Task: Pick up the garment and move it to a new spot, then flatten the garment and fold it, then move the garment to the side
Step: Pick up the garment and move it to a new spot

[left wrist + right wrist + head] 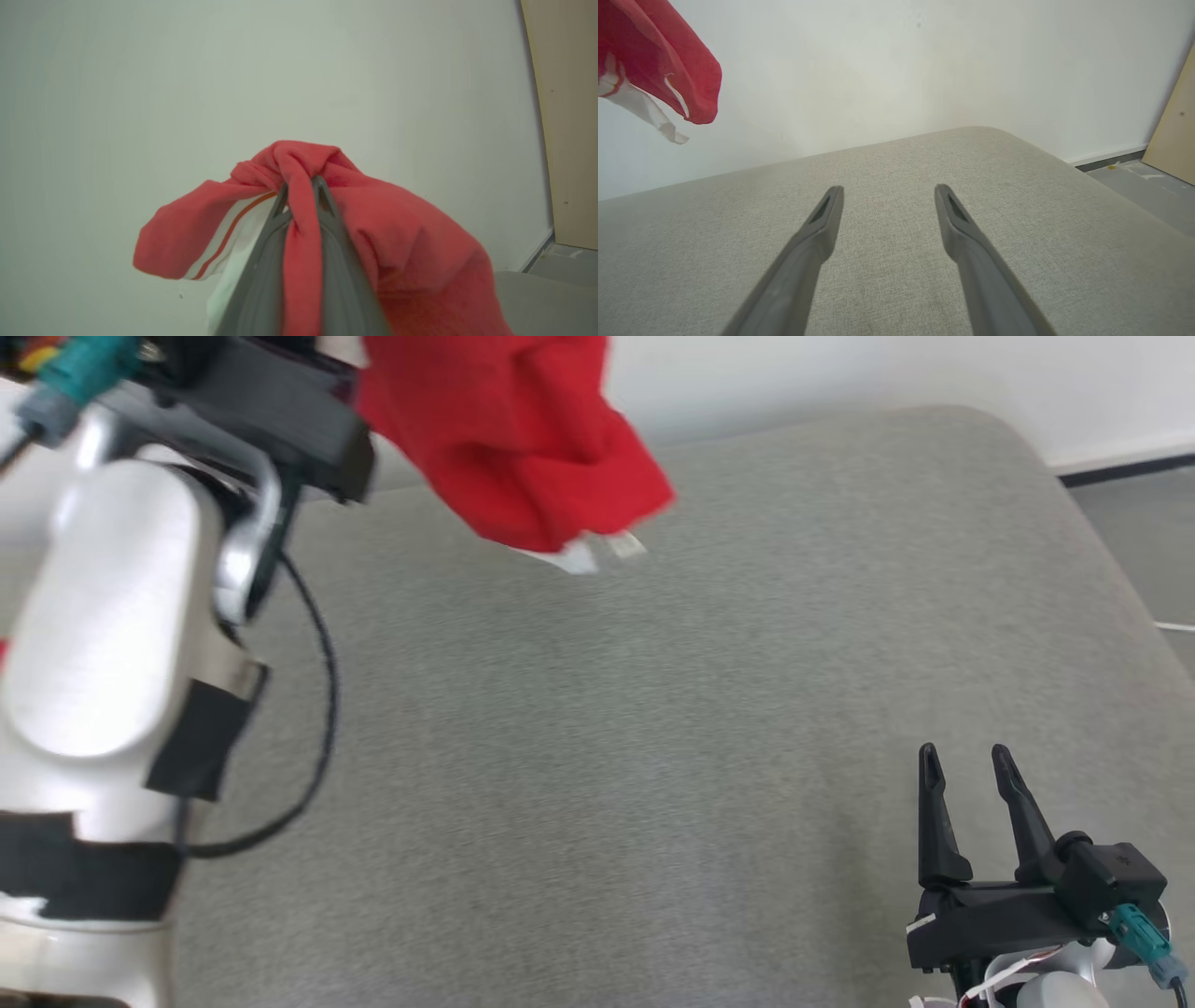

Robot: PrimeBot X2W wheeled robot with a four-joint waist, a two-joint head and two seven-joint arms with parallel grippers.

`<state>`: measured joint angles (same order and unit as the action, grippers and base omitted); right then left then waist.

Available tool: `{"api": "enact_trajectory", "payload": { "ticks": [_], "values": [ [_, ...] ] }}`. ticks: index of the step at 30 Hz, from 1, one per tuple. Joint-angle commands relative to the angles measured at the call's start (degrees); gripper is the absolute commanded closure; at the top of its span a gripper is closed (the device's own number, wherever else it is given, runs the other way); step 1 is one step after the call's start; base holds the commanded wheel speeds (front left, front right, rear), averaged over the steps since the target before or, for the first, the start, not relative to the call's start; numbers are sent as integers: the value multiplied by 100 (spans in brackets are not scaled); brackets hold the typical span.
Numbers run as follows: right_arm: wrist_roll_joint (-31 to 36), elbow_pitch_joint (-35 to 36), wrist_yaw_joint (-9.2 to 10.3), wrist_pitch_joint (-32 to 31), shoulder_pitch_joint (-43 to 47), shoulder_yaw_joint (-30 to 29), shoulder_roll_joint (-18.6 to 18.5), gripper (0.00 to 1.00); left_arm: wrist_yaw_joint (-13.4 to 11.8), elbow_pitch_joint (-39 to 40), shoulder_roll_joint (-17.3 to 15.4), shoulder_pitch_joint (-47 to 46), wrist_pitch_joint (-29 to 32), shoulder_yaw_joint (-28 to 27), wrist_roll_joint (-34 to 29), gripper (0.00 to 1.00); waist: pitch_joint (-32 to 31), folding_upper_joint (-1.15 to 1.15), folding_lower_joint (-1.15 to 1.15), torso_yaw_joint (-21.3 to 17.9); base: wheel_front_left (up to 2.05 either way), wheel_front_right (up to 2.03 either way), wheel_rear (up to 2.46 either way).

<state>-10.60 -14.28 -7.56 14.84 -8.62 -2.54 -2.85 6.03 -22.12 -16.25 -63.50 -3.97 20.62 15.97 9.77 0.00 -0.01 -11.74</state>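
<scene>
Far left: the left arm (112, 616), pale-shelled, is raised high, with a black cable (322, 709) looping beside it.

The left gripper (301, 184) has its two dark fingers drawn close together, pinching a twisted fold of the garment (513, 439) between them. In the left wrist view the cloth bunches over the fingertips and drapes down both sides.

The garment is red, with a white section carrying thin striped trim and a pale flap at its lower edge. It hangs in the air from the left gripper, over the far left part of the grey cushioned surface (653, 756). In the right wrist view its lowest edge is clear of the surface, with the white wall (878, 70) behind it.

Lower right: the right gripper (964, 751) is low over the near right part of the surface. Its fingers are spread wide apart with nothing between them, well apart from the garment.

Far right: grey floor (1139, 541) beyond the surface's rounded corner, and a tan board (1176, 126) leaning at the wall.
</scene>
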Motion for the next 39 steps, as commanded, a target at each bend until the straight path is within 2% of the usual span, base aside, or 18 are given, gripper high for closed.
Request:
{"api": "enact_trajectory", "payload": {
  "ticks": [1,5,12,22,24,27,28,29,35,39],
  "values": [
    [-49,-21,14,30,-40,16,-5,0,-41,20,78,167,-43,25,36,100,-28,0,1,-363,0,0,0],
    [-107,-19,14,40,39,17,-6,0,-194,94,435,681,-167,126,227,100,-11,0,1,-506,0,0,0],
    [-63,30,14,42,93,-77,-5,0,-423,-10,787,1935,-435,254,489,100,-15,0,1,-364,0,0,0],
    [-36,-8,14,43,102,5,-7,0,-573,-407,879,3663,-698,482,701,100,-20,0,1,-137,0,0,0],
    [-15,-32,14,42,116,-6,-7,0,-648,-490,852,3874,-733,479,710,100,-35,0,1,-79,0,0,0],
    [18,-43,14,42,155,-28,-6,0,-621,-556,875,4069,-779,557,718,100,-77,0,1,20,0,0,0],
    [26,-47,14,43,162,-46,-7,0,-632,-523,874,4078,-841,554,698,39,-94,0,1,60,0,0,0],
    [35,-49,14,42,167,-51,-7,0,-636,-500,870,4094,-881,560,670,0,-113,0,1,94,0,0,0],
    [138,-43,14,43,212,-118,-6,0,-703,50,816,4050,-1110,360,552,0,-242,0,1,368,0,0,0],
    [183,-31,14,43,255,-132,-6,0,-798,527,698,4222,-1124,31,443,0,-333,0,1,520,0,0,0]
  ]
}}
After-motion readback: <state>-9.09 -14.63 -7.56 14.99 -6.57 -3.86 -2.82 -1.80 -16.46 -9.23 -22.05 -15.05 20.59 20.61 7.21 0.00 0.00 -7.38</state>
